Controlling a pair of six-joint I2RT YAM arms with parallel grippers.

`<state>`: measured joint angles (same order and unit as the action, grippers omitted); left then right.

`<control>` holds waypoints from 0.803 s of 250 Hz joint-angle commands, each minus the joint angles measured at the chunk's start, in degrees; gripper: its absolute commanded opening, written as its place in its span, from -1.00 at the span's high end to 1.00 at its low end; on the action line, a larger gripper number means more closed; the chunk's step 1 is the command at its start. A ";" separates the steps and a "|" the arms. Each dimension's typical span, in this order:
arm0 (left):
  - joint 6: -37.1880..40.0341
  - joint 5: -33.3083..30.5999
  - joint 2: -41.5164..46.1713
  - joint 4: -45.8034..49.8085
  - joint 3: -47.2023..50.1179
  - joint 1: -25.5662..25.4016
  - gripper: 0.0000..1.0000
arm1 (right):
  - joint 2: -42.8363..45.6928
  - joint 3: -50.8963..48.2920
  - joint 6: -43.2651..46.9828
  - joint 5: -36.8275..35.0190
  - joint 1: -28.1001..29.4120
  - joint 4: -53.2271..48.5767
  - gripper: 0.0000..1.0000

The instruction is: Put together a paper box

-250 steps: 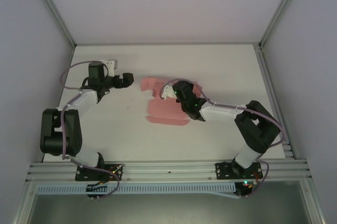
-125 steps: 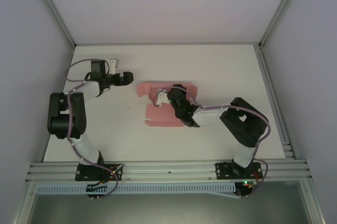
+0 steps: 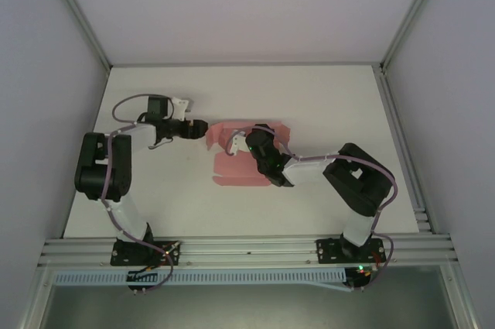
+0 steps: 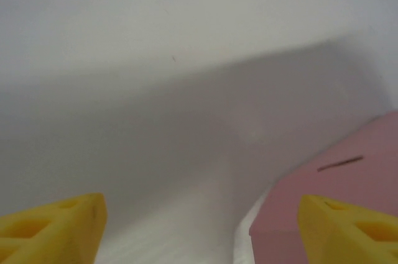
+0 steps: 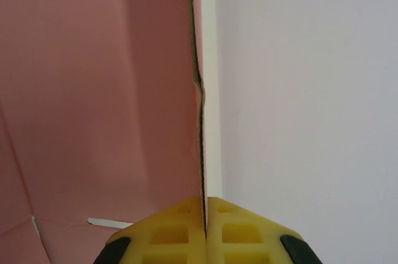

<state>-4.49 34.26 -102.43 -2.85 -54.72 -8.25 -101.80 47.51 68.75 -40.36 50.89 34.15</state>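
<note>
Paper box (image 3: 236, 170): pale pink card, not closed up into a container, lying as an open sheet on the white table (image 3: 325, 104) near its middle, with small flaps along the far edge. My right gripper (image 3: 251, 143) sits over the far middle part of the sheet, arm reaching in from the right. In the right wrist view the right gripper (image 5: 204, 205) has its yellow pads (image 5: 168, 233) pressed together with no gap. The thin edge of the paper box (image 5: 93, 90) runs straight down into the seam between them, so this hand is clenched on the card. The pink face lies left of that edge and the bare table (image 5: 311, 90) right of it. A short pale slit (image 5: 109, 222) shows in the card just beside the pads. My left gripper (image 3: 193, 125) is at the sheet's left side, just beside its far-left corner. In the left wrist view the left gripper (image 4: 202, 230) has its two yellow fingers (image 4: 56, 230) wide apart, released, grasping nothing, with white table between them. A corner of the paper box (image 4: 336, 183) lies between them, close beside the finger at the right of that view. Whether card and finger touch I cannot tell. A thin dark mark (image 4: 339, 163) crosses that pink panel
</note>
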 commanded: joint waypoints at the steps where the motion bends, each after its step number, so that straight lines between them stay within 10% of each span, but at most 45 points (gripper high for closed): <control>1: 1.94 4.34 1.71 0.30 2.42 -0.96 -0.39 | 0.84 -0.40 -2.83 -0.38 0.17 -1.64 1.00; 112: 3.37 6.63 2.46 -3.19 4.08 -8.79 0.12 | 0.83 -1.10 -5.23 0.36 0.28 -3.04 1.00; 201: 0.92 2.79 3.11 -12.06 7.64 -12.44 0.04 | 2.30 -2.01 -9.41 1.25 0.47 -5.29 1.00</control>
<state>-2.20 38.24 -99.18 -8.80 -48.60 -19.88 -100.71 46.85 63.00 -40.36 50.89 32.38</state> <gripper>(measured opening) 0.475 0.049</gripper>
